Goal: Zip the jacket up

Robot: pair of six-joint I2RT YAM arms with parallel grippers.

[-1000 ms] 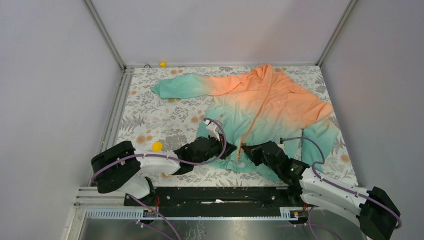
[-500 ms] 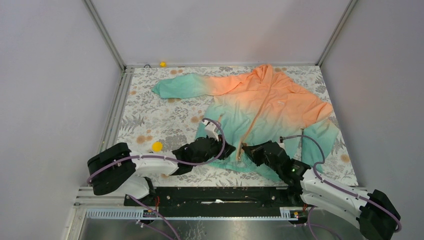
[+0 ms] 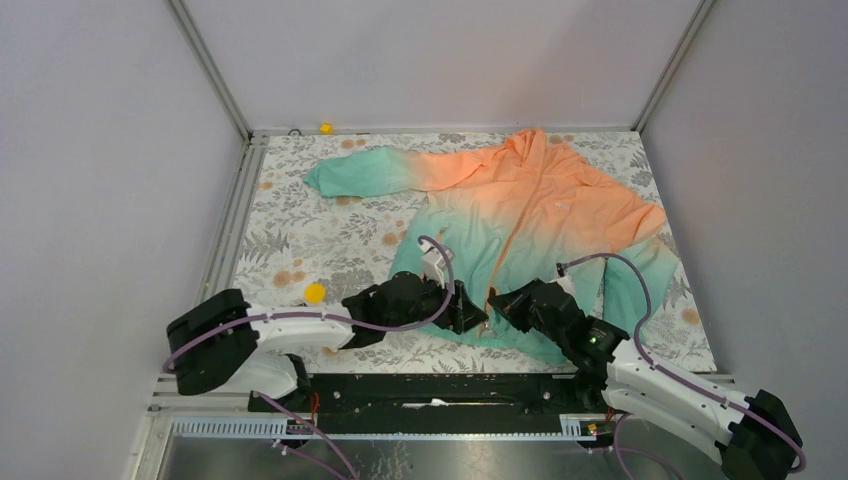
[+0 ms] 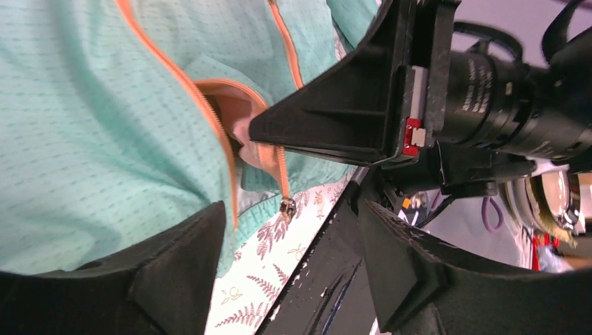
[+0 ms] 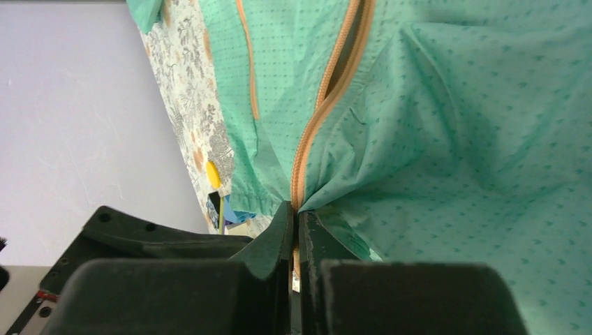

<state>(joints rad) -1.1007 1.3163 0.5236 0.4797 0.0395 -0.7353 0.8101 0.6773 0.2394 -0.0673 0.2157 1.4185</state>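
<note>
1. The jacket lies flat on the floral worktop, from the centre to the upper right of the top view. Its hood is toward the top edge. One sleeve reaches to the upper left, and the other is folded down along the right side. The colour runs from orange at the shoulders to teal at the hem, which lies at lower centre, nearest the arm bases.

2. The zipper runs from the hood down to the hem. In the left wrist view its two orange edges stand apart at the hem, with orange lining showing between them. A small metal end piece sits at the foot of one edge, over the worktop.

3. The left claw is at the hem, just left of the zipper's foot. Its fingers are spread wide with nothing between them. The metal end piece lies in the gap, and neither finger touches it.

4. The right claw is just beside the left one, on the other side of the zipper. Its fingers are pressed together on the zipper edge at the hem, and teal cloth puckers up into the pinch.

5. A yellow object rests on the worktop at lower left, apart from the jacket. A second one sits at the far edge, upper centre-left.
</note>
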